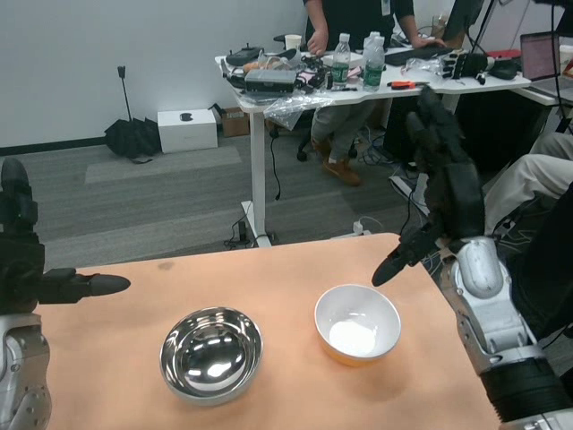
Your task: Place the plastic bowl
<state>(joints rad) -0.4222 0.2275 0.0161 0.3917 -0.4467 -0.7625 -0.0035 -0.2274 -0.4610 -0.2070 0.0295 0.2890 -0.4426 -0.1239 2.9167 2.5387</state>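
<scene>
Just left of right hand (445,193): plastic bowl (357,323).

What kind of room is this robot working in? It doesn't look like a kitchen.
Probably an office or lab workspace, not a kitchen. Behind the table stands a cluttered desk with water bottles and electronics, a person standing at it, cables on grey carpet, and a laptop at the far right.

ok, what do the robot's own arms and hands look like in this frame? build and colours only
Both forearms are smooth silver-grey shells. The right forearm tapers toward the wrist and ends lower down in a black ribbed cuff. The right hand is matte black, blocky, with thick segmented fingers. The left hand is the same matte black, above a silver left forearm. No cables or markings can be made out.
</scene>
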